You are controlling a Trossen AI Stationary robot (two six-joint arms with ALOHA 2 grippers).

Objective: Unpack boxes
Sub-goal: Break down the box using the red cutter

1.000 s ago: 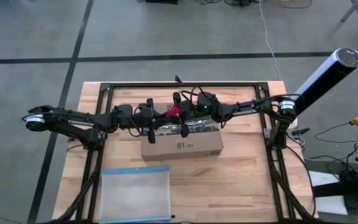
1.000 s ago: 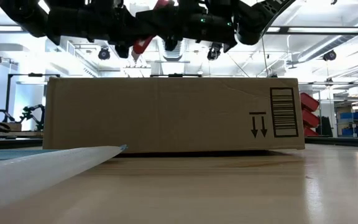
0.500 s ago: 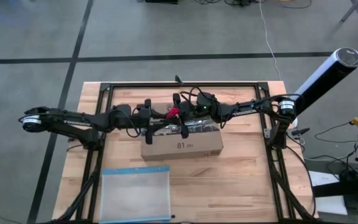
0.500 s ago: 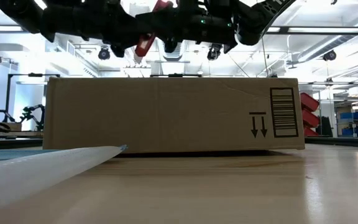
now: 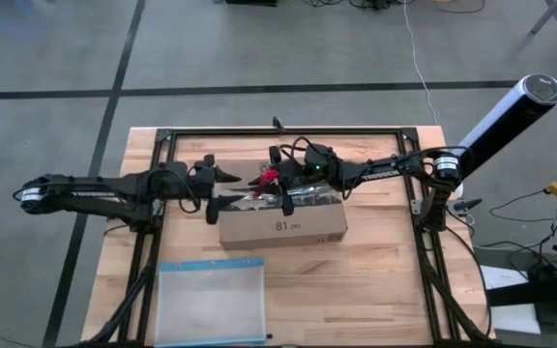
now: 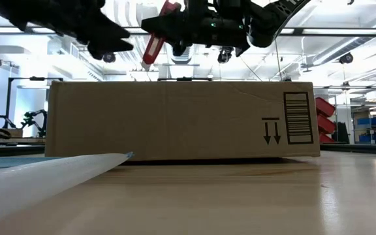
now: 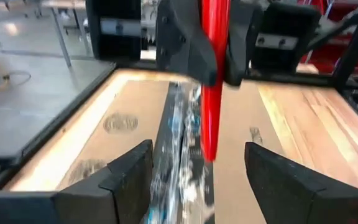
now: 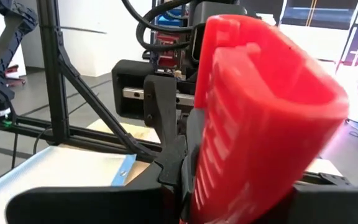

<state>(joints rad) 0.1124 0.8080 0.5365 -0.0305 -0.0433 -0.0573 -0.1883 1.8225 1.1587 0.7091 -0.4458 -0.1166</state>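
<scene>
High view: left end effector (image 5: 222, 188) withdrawn, open; right end effector (image 5: 271, 178) grips red tool (image 5: 267, 177) over box (image 5: 283, 224).

Brown box (image 5: 282, 226) with black marks, red cutter (image 6: 153, 40), seemingly blue-edged pouch (image 5: 211, 301).

Brown cardboard box (image 5: 283, 223), taped shut, flat at table centre, "81" print.

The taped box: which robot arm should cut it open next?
Probably the right. Its gripper already holds the red cutter above the box's taped seam; the left gripper is open and empty.
</scene>
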